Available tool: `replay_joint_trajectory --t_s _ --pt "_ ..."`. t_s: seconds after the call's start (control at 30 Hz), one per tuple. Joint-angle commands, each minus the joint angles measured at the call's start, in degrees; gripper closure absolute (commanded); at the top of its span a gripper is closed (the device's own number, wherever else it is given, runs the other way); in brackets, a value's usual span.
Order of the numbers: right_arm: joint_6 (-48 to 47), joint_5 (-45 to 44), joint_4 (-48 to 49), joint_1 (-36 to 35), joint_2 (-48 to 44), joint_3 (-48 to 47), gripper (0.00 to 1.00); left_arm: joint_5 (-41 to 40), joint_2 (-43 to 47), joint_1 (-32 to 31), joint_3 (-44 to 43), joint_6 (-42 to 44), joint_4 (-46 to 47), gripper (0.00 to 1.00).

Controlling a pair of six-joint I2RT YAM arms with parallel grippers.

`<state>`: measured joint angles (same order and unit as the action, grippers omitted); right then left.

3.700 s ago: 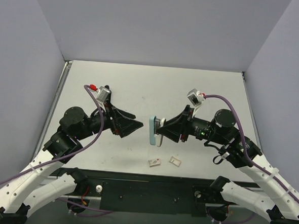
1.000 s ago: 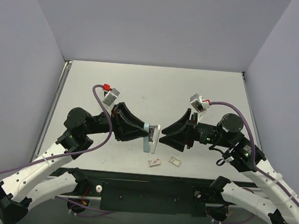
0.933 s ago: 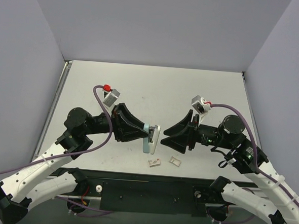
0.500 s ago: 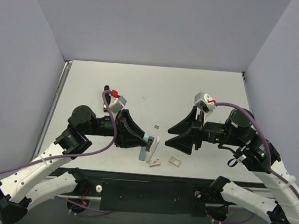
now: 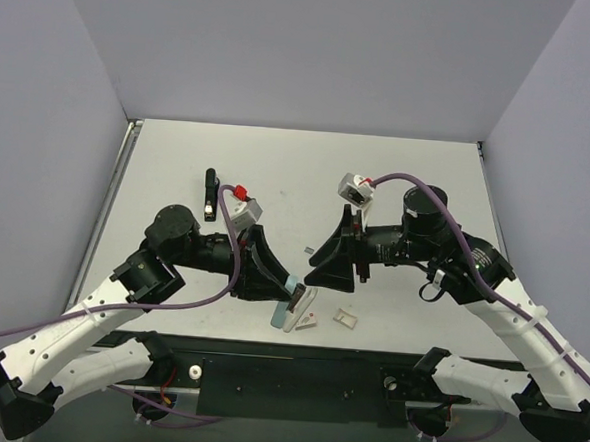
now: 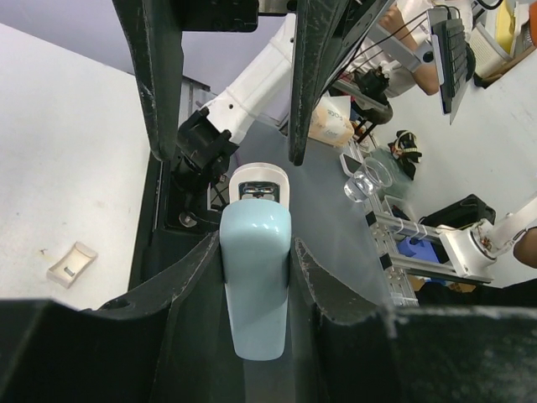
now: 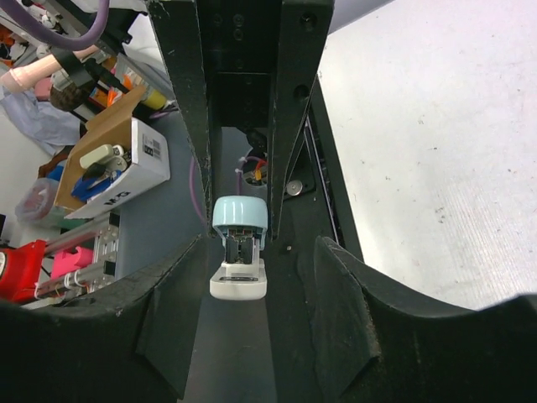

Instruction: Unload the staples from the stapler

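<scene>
My left gripper (image 5: 285,293) is shut on the stapler (image 5: 290,309), which has a light-blue top and a white base and hangs tilted over the table's near edge. In the left wrist view the blue body (image 6: 256,285) sits tight between both fingers. My right gripper (image 5: 319,275) stands open just right of the stapler, apart from it. In the right wrist view the stapler (image 7: 239,248) faces me nose-on, its dark magazine showing between top and base, beyond my open right gripper (image 7: 262,260). A small white box and a pale open tray (image 5: 305,322) (image 5: 345,317) lie on the table.
The open tray shows on the table at the left of the left wrist view. A tiny pale bit (image 5: 307,250) lies mid-table. The black front rail (image 5: 296,366) runs just below the stapler. Grey walls (image 5: 69,147) enclose the table.
The right gripper let go of the stapler after the left one took it. The left arm carried it down toward the near edge and tilted it. The right arm swung back in beside it.
</scene>
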<state>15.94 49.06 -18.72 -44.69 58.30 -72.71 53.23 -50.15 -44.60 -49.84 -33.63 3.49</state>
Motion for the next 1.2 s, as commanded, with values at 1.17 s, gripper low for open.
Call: replay_joint_trajectory --t_s 1.17 --pt "-9.26 1.13 -6.94 -7.08 4.80 -3.06 0.80 0.21 -1.53 -3.30 -4.30 2.87 -1.29 1.00"
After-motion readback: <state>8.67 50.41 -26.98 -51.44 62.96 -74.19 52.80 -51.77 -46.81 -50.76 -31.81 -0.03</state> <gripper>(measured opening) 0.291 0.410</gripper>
